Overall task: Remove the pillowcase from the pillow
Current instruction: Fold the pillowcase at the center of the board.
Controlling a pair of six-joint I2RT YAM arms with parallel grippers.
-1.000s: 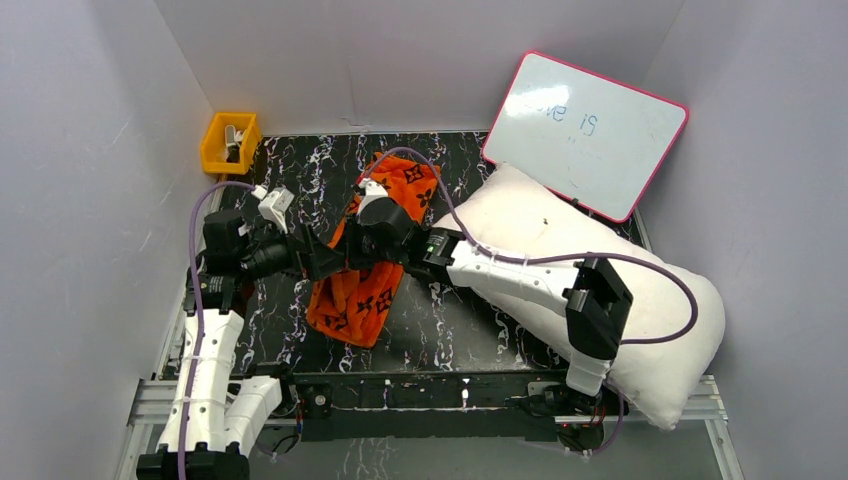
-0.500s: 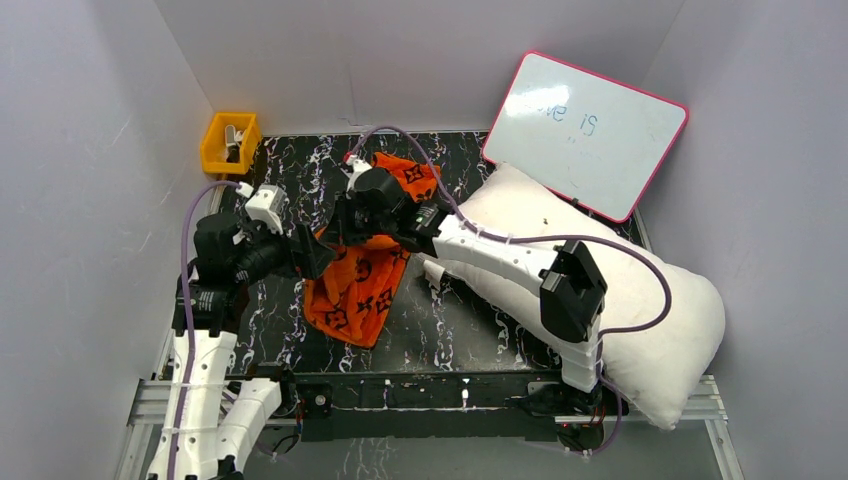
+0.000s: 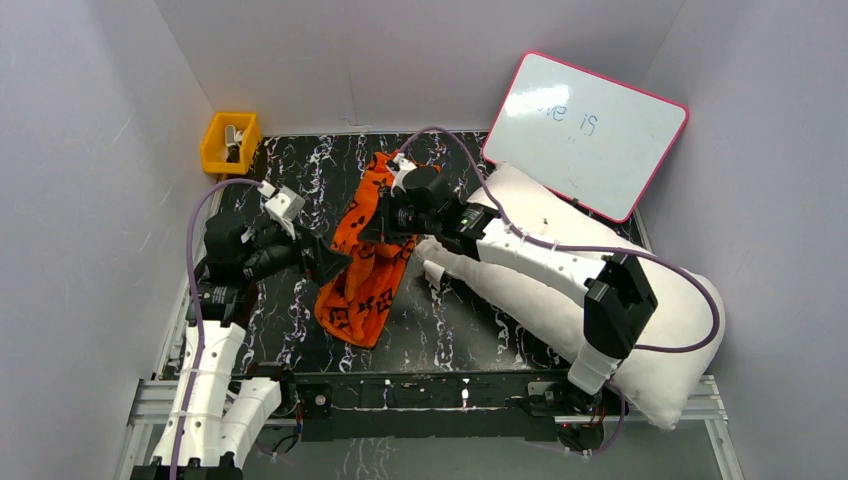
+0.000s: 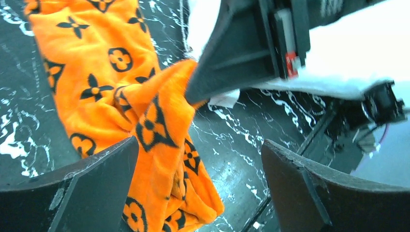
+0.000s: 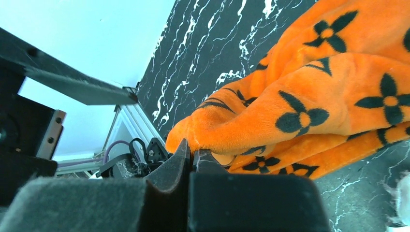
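The orange pillowcase (image 3: 365, 265) with black motifs lies off the pillow, stretched over the dark marbled table left of centre; it also shows in the left wrist view (image 4: 121, 96) and the right wrist view (image 5: 309, 101). The white pillow (image 3: 610, 290) lies bare at the right, under the right arm. My right gripper (image 3: 385, 232) is shut on a fold of the pillowcase (image 5: 208, 140) and holds it lifted. My left gripper (image 3: 335, 268) is open beside the pillowcase's left edge, its jaws wide apart and empty.
A pink-framed whiteboard (image 3: 585, 130) leans at the back right. A yellow bin (image 3: 229, 142) stands at the back left corner. White walls close in on three sides. The metal frame rail (image 3: 420, 390) runs along the near edge.
My right gripper has moved right and toward the back with the pillowcase fold. My left gripper has shifted slightly right toward the cloth and stays open.
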